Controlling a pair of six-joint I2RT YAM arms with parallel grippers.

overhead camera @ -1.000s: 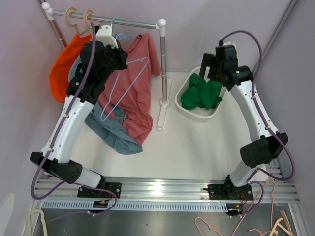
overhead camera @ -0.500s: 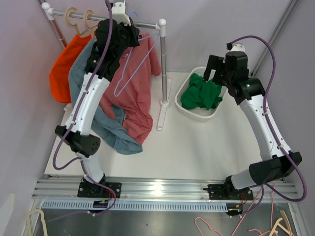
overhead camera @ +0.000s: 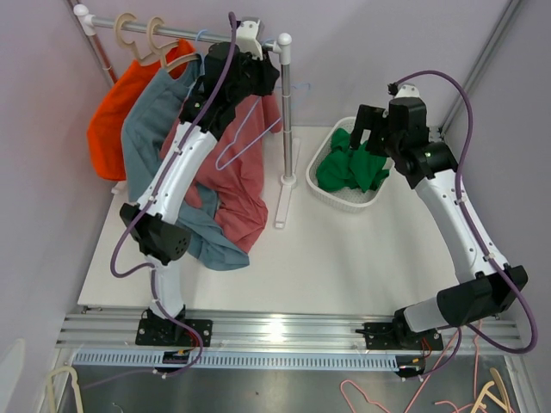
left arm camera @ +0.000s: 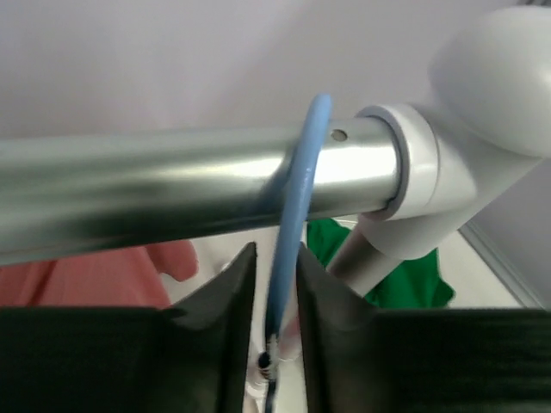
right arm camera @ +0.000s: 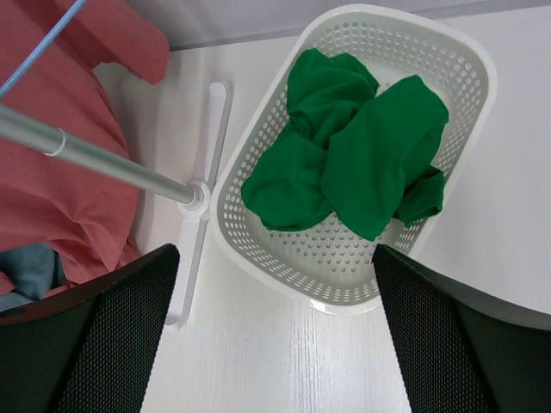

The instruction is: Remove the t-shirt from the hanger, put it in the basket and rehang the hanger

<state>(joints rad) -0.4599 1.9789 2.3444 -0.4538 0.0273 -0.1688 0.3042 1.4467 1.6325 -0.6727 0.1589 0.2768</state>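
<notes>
One slip and the blue hanger [left arm camera: 288, 249], loose between our left fingers [left arm camera: 232, 301], could've dropped off the rod [left arm camera: 172, 185]; right fingers [right arm camera: 112, 344] gaped.

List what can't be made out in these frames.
- Left wrist: whether the left gripper clamps the blue hanger hook on the rail; close-up, blurred.
- Left wrist: hanger body, cut off by the bottom edge and the fingers.
- Top external: what the red t-shirt hangs from; the left arm covers it.
- Right wrist: right gripper fingertips, cut off by the lower edge.
</notes>
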